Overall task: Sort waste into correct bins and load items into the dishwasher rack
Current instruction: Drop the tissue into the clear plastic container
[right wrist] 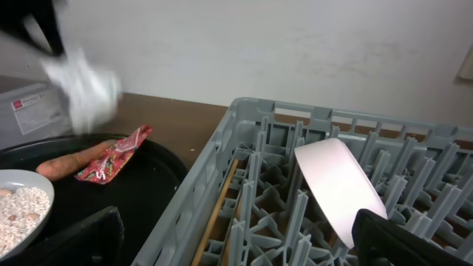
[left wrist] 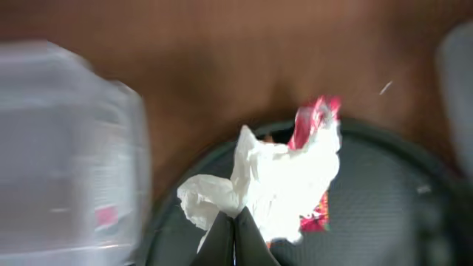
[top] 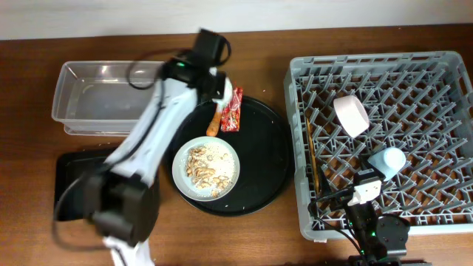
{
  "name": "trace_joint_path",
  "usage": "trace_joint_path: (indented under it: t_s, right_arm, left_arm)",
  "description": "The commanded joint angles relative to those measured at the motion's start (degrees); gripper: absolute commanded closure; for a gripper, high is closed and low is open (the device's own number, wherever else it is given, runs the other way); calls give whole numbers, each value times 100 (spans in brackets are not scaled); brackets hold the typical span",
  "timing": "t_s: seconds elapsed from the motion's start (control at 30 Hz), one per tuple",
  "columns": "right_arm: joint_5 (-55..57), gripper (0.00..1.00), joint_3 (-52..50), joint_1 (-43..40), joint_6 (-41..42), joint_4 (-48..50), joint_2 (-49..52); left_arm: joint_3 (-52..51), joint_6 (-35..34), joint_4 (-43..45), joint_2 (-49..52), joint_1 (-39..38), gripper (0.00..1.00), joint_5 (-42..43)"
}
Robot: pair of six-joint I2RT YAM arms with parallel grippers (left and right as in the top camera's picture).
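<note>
My left gripper is shut on the crumpled white tissue and holds it above the back edge of the round black tray; in the overhead view it is near the clear tub. The red wrapper and the carrot piece lie on the round tray. The white plate holds rice and scraps. The pinkish bowl, the blue cup and the chopsticks are in the grey rack. My right gripper is open and empty over the rack's front.
The round black tray lies between the tub and the rack. The flat black tray sits at the front left, partly under my left arm. The right wrist view shows the tissue hanging above the wrapper.
</note>
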Motion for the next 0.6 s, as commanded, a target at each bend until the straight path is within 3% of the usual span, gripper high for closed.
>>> trace_joint_path:
  t_s: [0.0,0.13,0.4,0.47,0.5,0.53,0.57]
  right_arm:
    - [-48,2,-52,-42,-15,13,-48]
    - [-48,2,-52,-42,-15,13,-48]
    - [-48,2,-52,-42,-15,13,-48]
    - [-48,2,-52,-42,-17,13,-48]
    - [-48,2,-52,-42,-15,13,-48]
    - [-48,2,-52,-42,-15,13,-48]
    - [-48,2,-52,-42,-15,13,-48]
  left_arm:
    - [175,-28,-348,-857,402,100,-833]
    - [136,-603,-741,-909,1058,100,-1639]
    - [87,-813,-658,-490,1812,96,-765]
    - [87,-813,-555,-387,1810,78,-737]
    - [87,-813,-507,-380,1799,46,-675]
    - [90,-813,-455,-382,1781,25,-525]
    - [107,-815,-442,-389,1762,14,-339]
